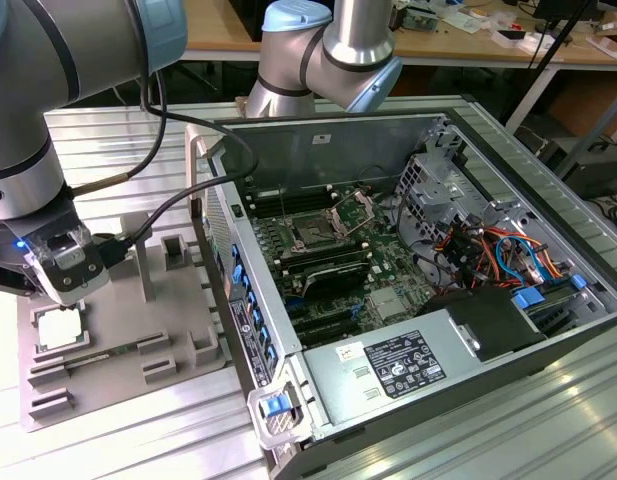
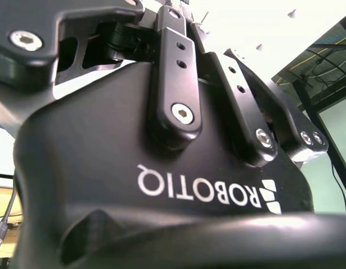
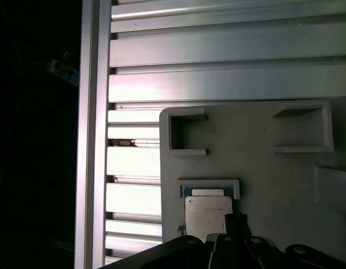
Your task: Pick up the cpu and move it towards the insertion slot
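Arm (image 1: 28, 150) sat at the exterior view's left, gripper (image 1: 68, 282) pointing down right over the cpu (image 1: 60, 328), close above it. Cpu lay flat, pale top up, at the left end of the grey tray (image 1: 138, 330), which rested on the slatted aluminium table (image 1: 98, 140). Open PC case (image 1: 338, 130) stood at the exterior view's right, just beside the tray. Insertion slot (image 1: 313, 232) was inside it on the motherboard (image 1: 388, 265), toward the far side, well apart from the cpu. Slot's metal bracket (image 1: 353, 210) stood hinged up, dark socket square exposed. Power supply (image 1: 398, 365) sat at the near end of the case; orange and blue cables (image 1: 493, 250) bunched at its right.

Second wrist view: black gripper housing close up, hex bolts (image 2: 184, 114) showing. Pincers were shut together, holding nothing.

First wrist view: cpu (image 3: 208, 216) sat in a rimmed pocket of the tray (image 3: 262, 168), a black part of the gripper (image 3: 235, 227) overlapping one edge of it. Touching or just above: couldn't tell. Table slats (image 3: 217, 56) ran beyond the tray.
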`<action>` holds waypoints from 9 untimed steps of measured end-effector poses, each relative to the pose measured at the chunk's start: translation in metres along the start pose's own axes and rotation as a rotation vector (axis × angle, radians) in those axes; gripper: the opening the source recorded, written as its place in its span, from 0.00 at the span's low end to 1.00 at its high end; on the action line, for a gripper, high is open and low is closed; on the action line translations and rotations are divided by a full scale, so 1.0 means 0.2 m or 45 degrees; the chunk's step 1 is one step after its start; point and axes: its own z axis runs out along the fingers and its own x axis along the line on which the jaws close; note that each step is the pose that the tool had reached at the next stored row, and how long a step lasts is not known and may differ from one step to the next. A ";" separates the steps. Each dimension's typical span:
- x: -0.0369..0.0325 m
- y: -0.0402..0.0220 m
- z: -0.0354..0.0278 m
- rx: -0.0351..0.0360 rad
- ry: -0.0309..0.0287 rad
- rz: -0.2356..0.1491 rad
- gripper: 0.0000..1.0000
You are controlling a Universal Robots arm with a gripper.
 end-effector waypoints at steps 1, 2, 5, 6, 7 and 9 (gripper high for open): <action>0.000 0.000 0.001 0.0000 0.0000 0.000 0.11; 0.000 0.000 0.002 0.0000 0.0000 0.000 0.11; 0.000 0.000 0.008 0.0000 -0.0001 0.000 0.11; 0.000 0.000 0.009 0.0000 -0.0001 0.000 0.11; 0.000 0.000 0.010 0.0000 0.0000 0.000 0.11; 0.000 -0.001 0.012 0.0000 -0.0001 0.000 0.11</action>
